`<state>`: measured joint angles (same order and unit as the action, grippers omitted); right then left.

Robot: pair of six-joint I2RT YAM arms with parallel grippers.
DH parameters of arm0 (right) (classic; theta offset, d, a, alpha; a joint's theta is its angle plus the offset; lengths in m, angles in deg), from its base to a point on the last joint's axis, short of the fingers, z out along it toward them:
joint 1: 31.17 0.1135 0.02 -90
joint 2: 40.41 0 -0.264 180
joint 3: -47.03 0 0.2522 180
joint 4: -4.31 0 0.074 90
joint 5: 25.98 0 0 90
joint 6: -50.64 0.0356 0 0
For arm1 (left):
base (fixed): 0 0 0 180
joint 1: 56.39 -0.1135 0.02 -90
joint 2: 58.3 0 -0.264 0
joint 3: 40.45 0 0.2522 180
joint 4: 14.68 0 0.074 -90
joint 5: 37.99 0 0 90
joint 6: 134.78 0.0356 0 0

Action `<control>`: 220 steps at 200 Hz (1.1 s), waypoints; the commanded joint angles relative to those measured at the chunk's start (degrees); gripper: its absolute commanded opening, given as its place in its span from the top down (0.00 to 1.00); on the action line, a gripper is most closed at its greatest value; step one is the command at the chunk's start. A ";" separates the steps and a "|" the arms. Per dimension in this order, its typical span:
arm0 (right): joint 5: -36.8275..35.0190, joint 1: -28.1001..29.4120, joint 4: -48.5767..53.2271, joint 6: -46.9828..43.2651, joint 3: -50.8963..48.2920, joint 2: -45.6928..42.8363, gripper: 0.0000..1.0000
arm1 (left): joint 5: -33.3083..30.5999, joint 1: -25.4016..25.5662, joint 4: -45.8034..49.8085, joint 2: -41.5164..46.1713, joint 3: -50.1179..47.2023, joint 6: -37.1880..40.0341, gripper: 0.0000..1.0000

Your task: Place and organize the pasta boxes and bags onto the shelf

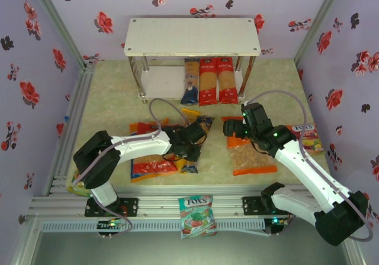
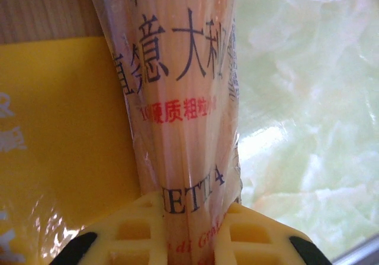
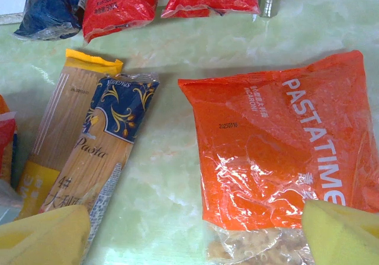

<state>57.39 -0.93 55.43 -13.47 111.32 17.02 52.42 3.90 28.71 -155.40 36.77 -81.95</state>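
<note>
One spaghetti pack [image 2: 183, 99] pinched in left gripper [image 2: 189, 232], wrist close-up, right gripper [image 3: 192, 235] spread above orange bag [image 3: 272, 141]

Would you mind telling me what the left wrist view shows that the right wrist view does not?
Left wrist: the left gripper shut on a clear-windowed spaghetti pack, its Chinese lettering close up. Right wrist: an orange plastic macaroni bag, a red plastic pack, a shiny metal shelf leg and the open right gripper. Both: the green marbled table, seemingly that same pack, and the yellow spaghetti pack beside it.
</note>
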 commanded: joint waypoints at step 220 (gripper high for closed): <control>2.33 -0.53 -1.47 -1.39 6.61 4.09 0.07 | 8.06 -31.33 4.97 10.60 16.56 19.82 1.00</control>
<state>59.14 -1.19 55.19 -13.51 115.54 20.27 61.77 -26.24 38.59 -140.24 42.37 -69.66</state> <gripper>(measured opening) 0.929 0.137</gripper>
